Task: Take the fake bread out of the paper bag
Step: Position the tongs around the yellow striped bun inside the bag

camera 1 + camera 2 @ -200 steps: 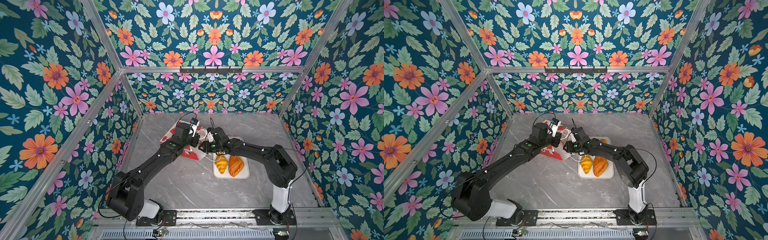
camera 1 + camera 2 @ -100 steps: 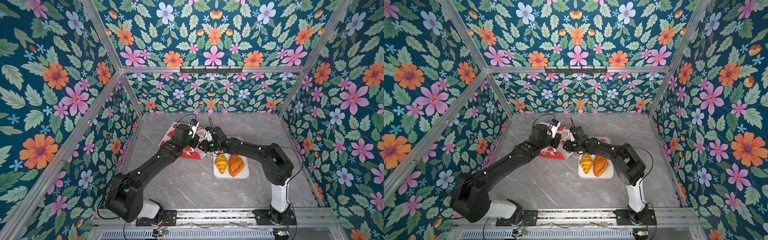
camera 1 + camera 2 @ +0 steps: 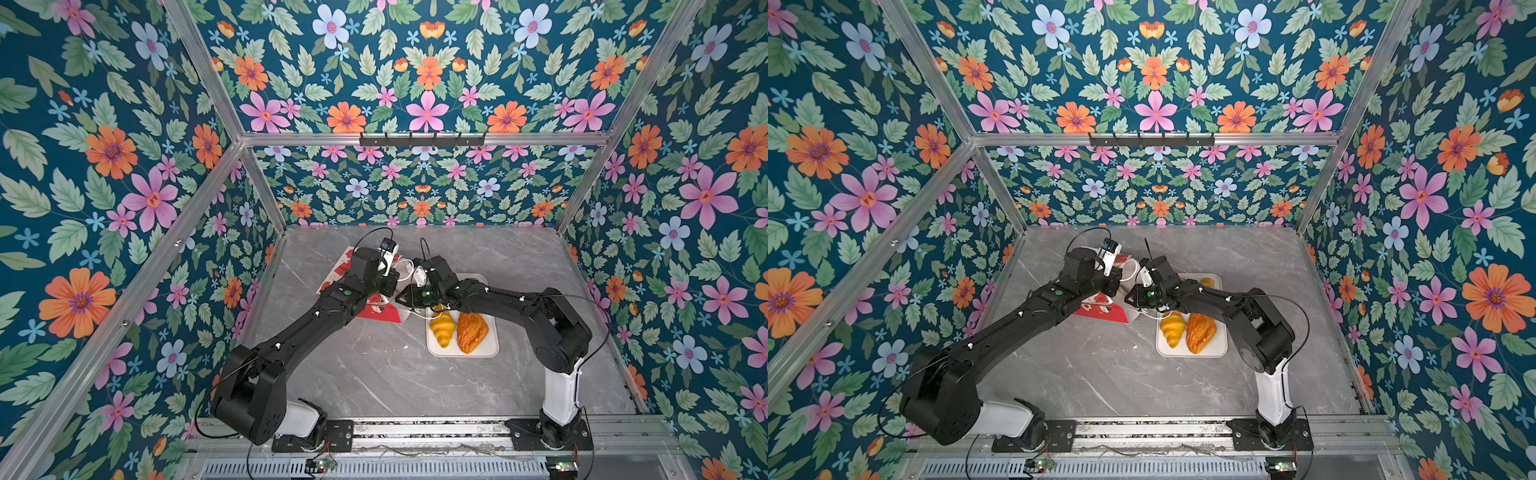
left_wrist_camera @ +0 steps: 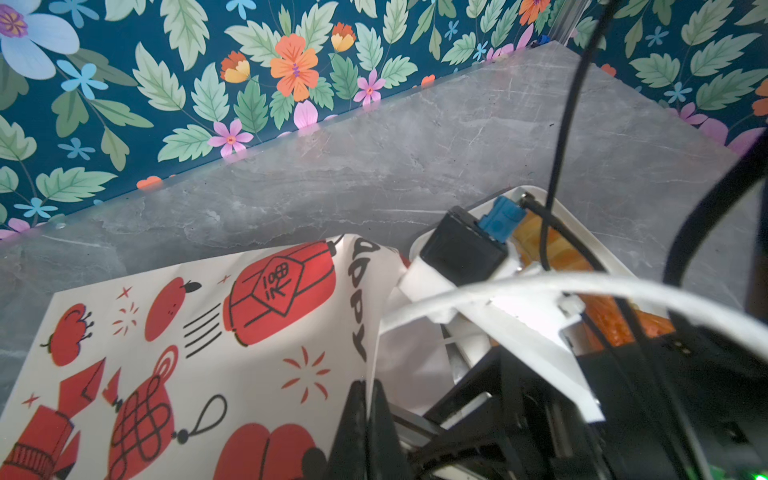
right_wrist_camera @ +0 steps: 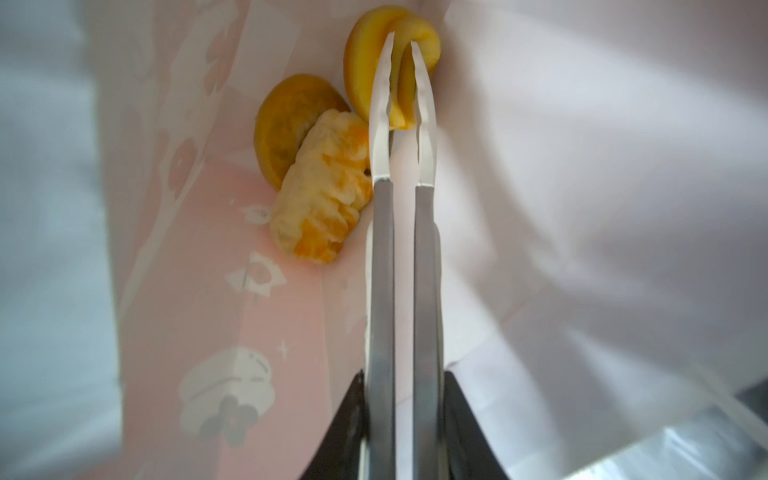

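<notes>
The paper bag [image 4: 208, 332] lies on its side, white with red prints, and shows in both top views [image 3: 380, 311] [image 3: 1100, 309]. My left gripper [image 4: 368, 390] is shut on the edge of the bag's mouth. My right gripper [image 5: 402, 45] reaches inside the bag with a pair of metal tongs [image 5: 382, 249]. Their tips are closed on the band of a yellow ring pastry [image 5: 361, 62], one piece of the fake bread. A round bun [image 5: 286, 124] and a twisted loaf [image 5: 324, 187] lie beside it in the bag.
A white tray [image 3: 490, 351] sits to the right of the bag, under the right arm. It holds a croissant [image 3: 441, 328] and a flaky orange pastry [image 3: 471, 331]. Another pastry [image 3: 1207, 282] peeks out at its far end. Floral walls enclose the grey table [image 3: 374, 374].
The right wrist has edged slightly toward the bag's mouth. The left arm has held still on the bag's edge.
</notes>
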Robot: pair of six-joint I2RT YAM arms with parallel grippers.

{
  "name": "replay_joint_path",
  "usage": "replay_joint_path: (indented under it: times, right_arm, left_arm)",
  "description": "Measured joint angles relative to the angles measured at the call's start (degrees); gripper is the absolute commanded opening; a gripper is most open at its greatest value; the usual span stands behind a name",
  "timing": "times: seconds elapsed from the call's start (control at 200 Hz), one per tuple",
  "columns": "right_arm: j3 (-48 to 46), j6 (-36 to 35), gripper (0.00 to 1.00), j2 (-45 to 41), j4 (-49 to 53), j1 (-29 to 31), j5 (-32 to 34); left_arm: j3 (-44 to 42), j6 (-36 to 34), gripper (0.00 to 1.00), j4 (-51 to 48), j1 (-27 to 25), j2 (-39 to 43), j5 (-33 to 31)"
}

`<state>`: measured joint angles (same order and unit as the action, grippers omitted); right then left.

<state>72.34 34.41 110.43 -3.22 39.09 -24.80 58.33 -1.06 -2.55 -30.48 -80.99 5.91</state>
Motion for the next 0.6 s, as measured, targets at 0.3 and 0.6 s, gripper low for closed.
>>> replay_joint_path:
  times: [0.3,0.6]
  right_arm:
    - [-9.94,0.31,0.0,-10.69,-1.2,-0.52,1.31]
    - [-16.61,-0.37,0.0,-22.05,-0.11,-0.72,4.09]
  left_arm:
    - [2.43,-3.78,0.0,-0.9,-0.04,-1.27,-1.18]
    - [3.32,-6.51,0.0,-0.9,-0.04,-3.74,-2.69]
